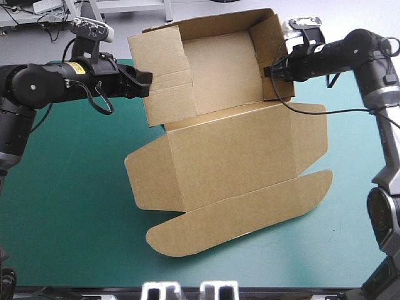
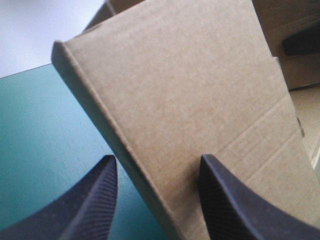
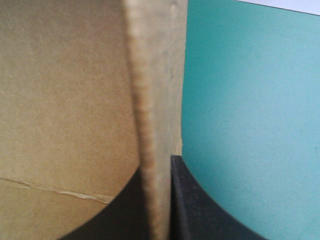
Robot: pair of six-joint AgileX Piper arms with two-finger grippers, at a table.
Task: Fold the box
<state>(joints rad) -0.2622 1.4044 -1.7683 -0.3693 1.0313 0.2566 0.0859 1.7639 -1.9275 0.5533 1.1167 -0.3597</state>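
The brown box point(image 1: 225, 147) lies in the middle of the table, its far half raised into a tray with upright walls, its lid and front flap flat toward the near edge. My left gripper point(image 1: 145, 83) is at the left wall point(image 1: 164, 78), open. In the left wrist view the left gripper point(image 2: 157, 167) has that wall's edge point(image 2: 115, 145) between its spread fingers, and the right gripper's finger shows far off. My right gripper point(image 1: 270, 70) is shut on the right wall point(image 1: 275, 50). In the right wrist view the right gripper point(image 3: 159, 172) pinches the board's edge point(image 3: 147, 115).
The tray's back wall stands close to the table's far edge. Bare teal-green cover point(image 1: 69, 187) spreads left of the box, with a narrower strip point(image 1: 353, 187) on the right. The lid's rounded flap point(image 1: 244, 219) reaches toward the near edge.
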